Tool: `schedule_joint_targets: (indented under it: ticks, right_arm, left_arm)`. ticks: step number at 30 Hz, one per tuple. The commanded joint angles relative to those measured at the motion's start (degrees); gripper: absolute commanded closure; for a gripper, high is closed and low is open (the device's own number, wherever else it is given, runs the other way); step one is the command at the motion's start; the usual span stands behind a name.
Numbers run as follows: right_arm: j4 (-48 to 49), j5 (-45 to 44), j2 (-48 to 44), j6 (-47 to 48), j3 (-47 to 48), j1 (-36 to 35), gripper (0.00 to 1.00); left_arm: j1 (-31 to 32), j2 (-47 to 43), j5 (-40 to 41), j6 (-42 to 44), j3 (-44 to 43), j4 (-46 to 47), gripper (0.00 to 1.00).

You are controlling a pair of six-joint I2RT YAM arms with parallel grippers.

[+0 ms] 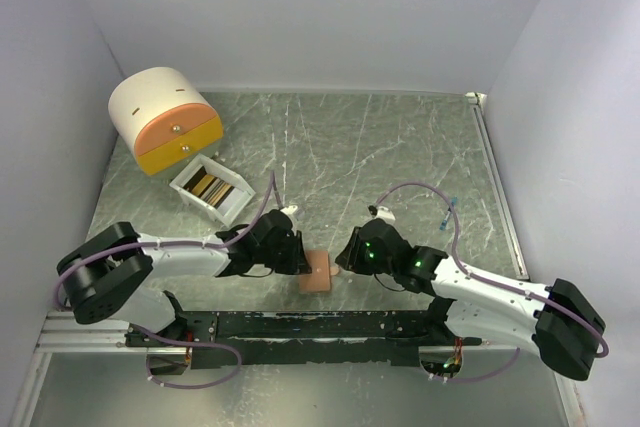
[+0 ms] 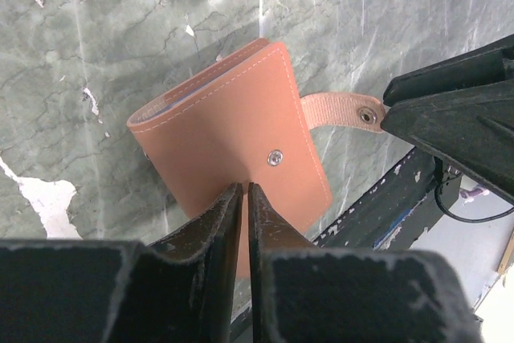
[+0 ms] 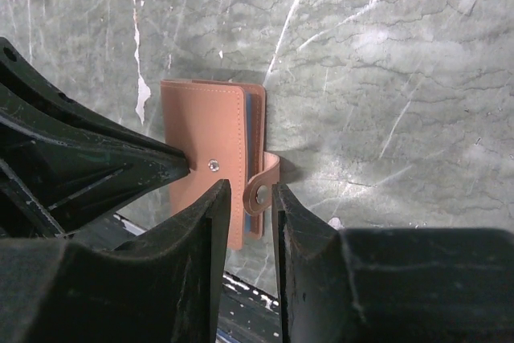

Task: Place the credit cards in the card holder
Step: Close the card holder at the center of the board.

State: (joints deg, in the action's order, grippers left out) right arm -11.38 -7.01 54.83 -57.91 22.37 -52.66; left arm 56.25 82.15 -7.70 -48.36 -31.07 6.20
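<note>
Top external: holder [image 1: 316, 272] lies closed on counter [image 1: 400, 147], near-right of box [image 1: 232, 209] with cards [image 1: 208, 185]. Left gripper [image 2: 244, 189] jaws nearly shut, empty, tips on cover. Right gripper [image 3: 251, 192] jaws straddle unsnapped strap [image 2: 337, 108], grip unclear. Step: opening holder. Next: pin one cover, swing other open.

At the far left of the tabletop [image 1: 400, 147] you are looking at a round cream drawer unit [image 1: 165, 119]. Its two drawer fronts are facing near and right, the upper one salmon-orange and the lower one yellow, each carrying a small round knob. Just near and right of it, a small white open box [image 1: 230, 210] is sitting at an angle. The tabletop is showing a green marbled pattern with pale scratches and chipped white patches. Plain white walls [image 1: 320, 17] are closing in the far, left and right sides, and a dark rail [image 1: 320, 325] is running along the near edge.
</note>
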Motion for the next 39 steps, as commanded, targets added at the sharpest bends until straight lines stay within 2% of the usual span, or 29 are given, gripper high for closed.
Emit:
schedule_joint_targets:
  ticks: [1,6,15,26,33,39]
  right_arm:
    - [2.4,1.2,-0.1,-0.3,-0.9,1.0,0.72]
    - [6.9,6.3,-0.1,-0.5,-1.8,2.4,0.74]
    - [7.0,9.2,1.2,-0.1,-0.9,3.0,0.75]
    - [-6.2,-2.2,-2.7,1.5,1.9,3.3,0.75]
    - [-3.3,-0.3,-0.4,0.1,-0.1,3.9,0.79]
    - [4.7,5.6,1.4,0.0,-2.3,4.1,0.8]
  left_arm:
    - [0.4,2.8,0.2,1.7,-0.4,0.4,0.8]
    - [0.4,3.4,0.7,1.6,0.0,0.6,0.8]
    - [0.5,3.1,0.4,1.5,0.4,1.1,0.79]
    - [0.4,2.9,-0.1,1.2,0.9,1.6,0.79]
    - [0.5,2.6,-0.1,1.4,0.4,1.0,0.78]
    - [0.4,1.8,0.2,0.8,0.7,0.8,0.78]
